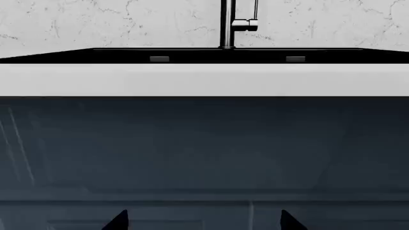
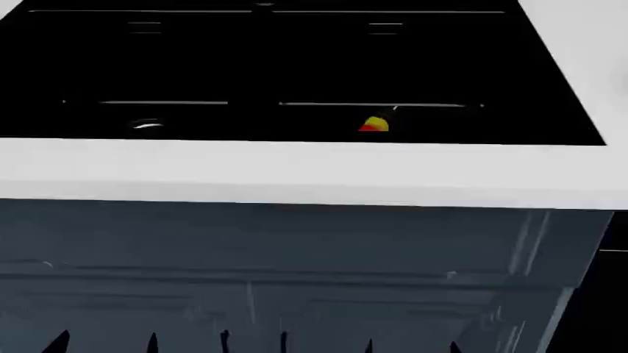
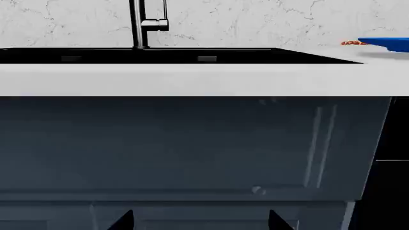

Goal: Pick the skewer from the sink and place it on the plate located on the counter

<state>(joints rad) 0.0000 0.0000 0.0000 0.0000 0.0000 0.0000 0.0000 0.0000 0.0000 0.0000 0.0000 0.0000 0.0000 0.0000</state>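
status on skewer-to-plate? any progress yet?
Done: nothing. The skewer lies in the sink, toward its back wall, right of the drain. In hand: nothing; the left gripper and right gripper sit low in front of the cabinet, both open and empty. Left: reach in, grasp, lift, carry to the plate on the counter, right of the sink.
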